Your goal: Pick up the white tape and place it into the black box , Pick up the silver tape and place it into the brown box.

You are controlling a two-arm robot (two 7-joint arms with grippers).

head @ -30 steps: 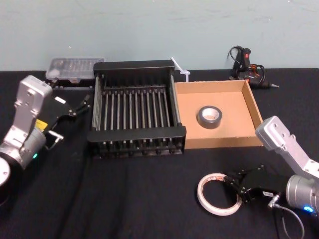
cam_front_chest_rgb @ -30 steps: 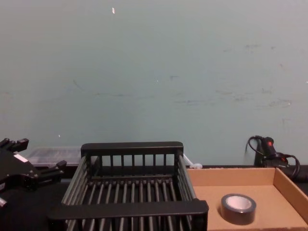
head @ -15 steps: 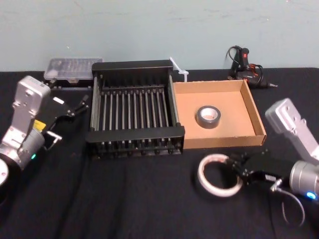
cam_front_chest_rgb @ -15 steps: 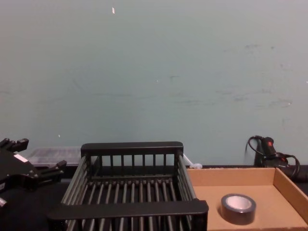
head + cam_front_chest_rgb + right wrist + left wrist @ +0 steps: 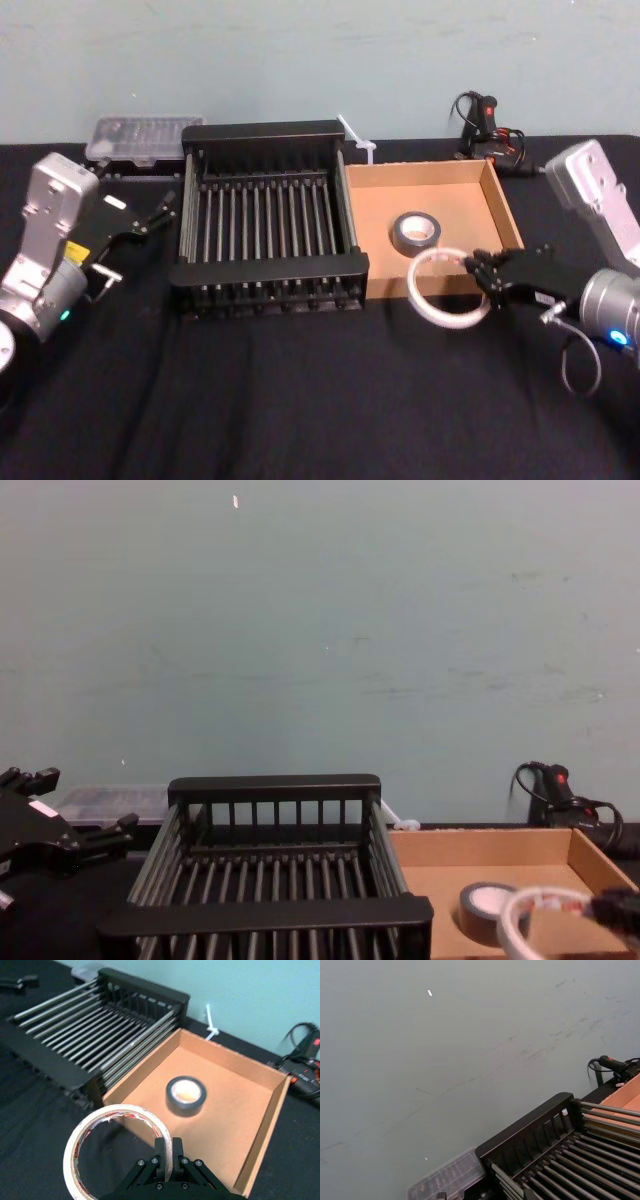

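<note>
White tape (image 5: 120, 1108) up and tilted, right of centre, over brown box's (image 5: 375, 215) near wall. Silver tape (image 5: 402, 242) flat inside that tray. Black box (image 5: 270, 269) centre-left, just beside.

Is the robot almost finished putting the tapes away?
Halfway. The silver tape lies in the brown box. The right end effector holds the white tape up; next stop, the black box. Left end effector sits open beside it.

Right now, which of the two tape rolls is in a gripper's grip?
The white tape, pinched at its rim by the right gripper; the silver tape lies flat in the brown box.
</note>
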